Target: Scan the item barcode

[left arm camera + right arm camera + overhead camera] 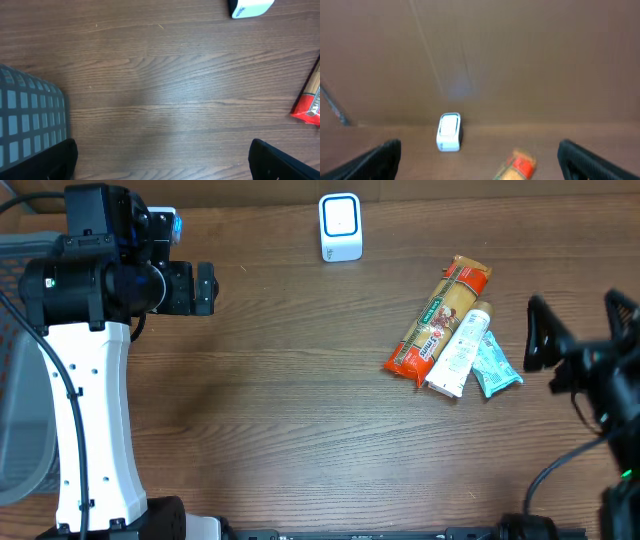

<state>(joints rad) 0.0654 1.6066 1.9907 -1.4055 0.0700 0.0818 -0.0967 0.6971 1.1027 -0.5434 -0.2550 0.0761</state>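
Three items lie together at the right of the table: a long orange pasta packet (438, 320), a white tube (460, 350) and a small teal packet (495, 368). The white barcode scanner (340, 227) stands at the back centre. My right gripper (580, 325) hovers open just right of the items, holding nothing. Its wrist view shows the scanner (449, 132) ahead and the packet's end (517, 167) below, between the open right gripper (482, 162). My left gripper (208, 287) is open and empty at the far left. Under the left gripper (162, 165) is bare wood.
A grey mesh basket (20, 380) sits at the table's left edge, beside the left arm, and shows as a gridded wall (30, 120) in the left wrist view. That view also catches the scanner (250, 7) and the packet's red end (310, 102).
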